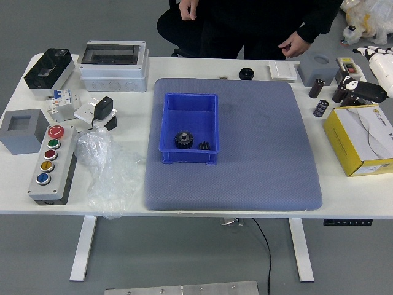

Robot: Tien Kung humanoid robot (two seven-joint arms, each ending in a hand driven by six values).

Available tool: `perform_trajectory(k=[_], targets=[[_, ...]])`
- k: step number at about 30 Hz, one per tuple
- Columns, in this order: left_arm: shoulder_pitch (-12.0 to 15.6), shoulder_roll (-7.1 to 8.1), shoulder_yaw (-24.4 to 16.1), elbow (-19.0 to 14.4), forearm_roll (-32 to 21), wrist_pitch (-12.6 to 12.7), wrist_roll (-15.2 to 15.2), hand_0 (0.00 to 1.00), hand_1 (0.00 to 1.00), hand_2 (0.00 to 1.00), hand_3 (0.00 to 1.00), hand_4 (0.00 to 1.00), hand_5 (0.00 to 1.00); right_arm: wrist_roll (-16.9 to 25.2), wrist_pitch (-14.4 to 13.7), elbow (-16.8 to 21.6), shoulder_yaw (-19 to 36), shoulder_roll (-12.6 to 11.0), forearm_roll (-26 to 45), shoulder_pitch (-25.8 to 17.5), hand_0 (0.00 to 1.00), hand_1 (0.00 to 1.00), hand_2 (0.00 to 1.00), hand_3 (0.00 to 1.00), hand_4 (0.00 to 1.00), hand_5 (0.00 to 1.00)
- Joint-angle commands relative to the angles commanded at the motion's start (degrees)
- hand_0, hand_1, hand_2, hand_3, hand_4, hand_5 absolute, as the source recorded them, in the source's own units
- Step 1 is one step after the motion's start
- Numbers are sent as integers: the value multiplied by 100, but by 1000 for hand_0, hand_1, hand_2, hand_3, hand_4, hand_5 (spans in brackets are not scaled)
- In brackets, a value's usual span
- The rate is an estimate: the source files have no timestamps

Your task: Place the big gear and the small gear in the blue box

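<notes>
Placing looks done: big black gear (183, 139), small black gear (204, 145) inside blue plastic box (189, 158) | my black-and-white right hand (381, 69) empty, fingers spread | next: park it

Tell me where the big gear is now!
In the head view, the big gear is inside the blue box, near its bottom edge, just left of the small gear.
</notes>
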Motion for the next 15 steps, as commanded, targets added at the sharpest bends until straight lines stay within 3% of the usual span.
perform_trajectory(k=[9,15], targets=[[59,-24,93,40,-172,15,-2,860,830,826,773,598,375,116,-234,250,448,-20,-251,-509,998,899,959,916,491,901],[51,-32,54,41,-164,17,-9,860,829,826,774,598,375,73,-185,289,483,-86,-307,-649,997,897,949,907,480,882]])
